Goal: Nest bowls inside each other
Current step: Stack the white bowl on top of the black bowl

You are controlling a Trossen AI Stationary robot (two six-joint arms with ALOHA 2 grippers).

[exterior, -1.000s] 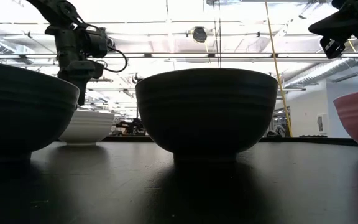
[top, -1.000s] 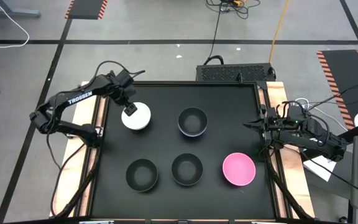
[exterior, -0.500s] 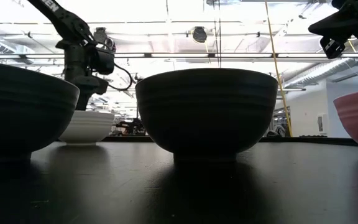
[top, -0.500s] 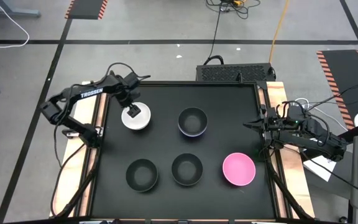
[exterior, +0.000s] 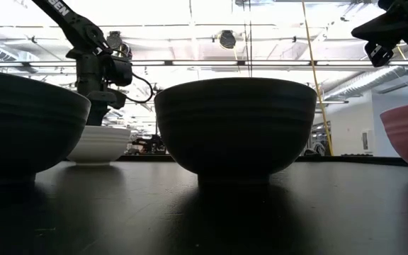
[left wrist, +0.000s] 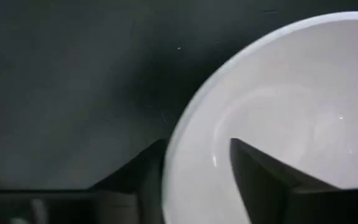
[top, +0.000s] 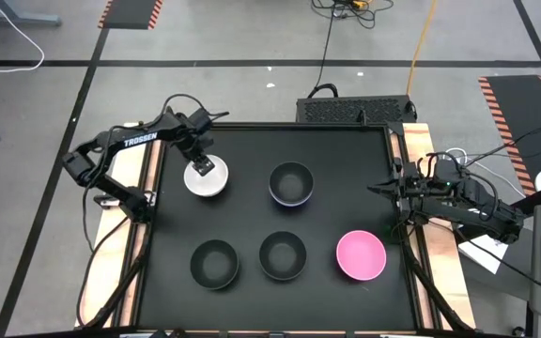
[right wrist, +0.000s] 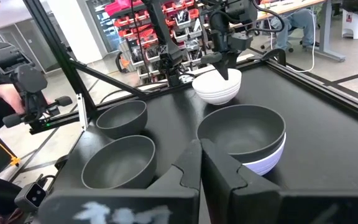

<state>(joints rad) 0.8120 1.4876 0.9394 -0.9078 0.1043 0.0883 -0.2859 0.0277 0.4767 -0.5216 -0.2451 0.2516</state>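
The white bowl point(top: 207, 178) stands upright at the table's far left. My left gripper point(top: 201, 167) points down over its far-left rim, open, with one finger point(left wrist: 263, 177) inside the bowl and one point(left wrist: 143, 171) outside. A black bowl sits nested in the lavender bowl point(top: 291, 185) at the far middle. Two more black bowls point(top: 214, 264) point(top: 283, 255) and the pink bowl point(top: 361, 255) stand along the near side. My right gripper point(top: 380, 189) is shut and empty, raised at the table's right edge. My left gripper straddles the white bowl's rim point(left wrist: 182, 155) from above, one finger inside the bowl and one outside it. I cannot tell whether either finger touches the rim. The bowl stands on the table.
Bare black table top lies between the bowls. Raised wooden edges point(top: 146, 188) run along the table's left and right sides. A person's hand point(right wrist: 5, 93) shows beyond the table's near side in the right wrist view.
My left gripper has come down onto the white bowl's rim and shifted slightly toward the table's right. The bowl has stayed in place.
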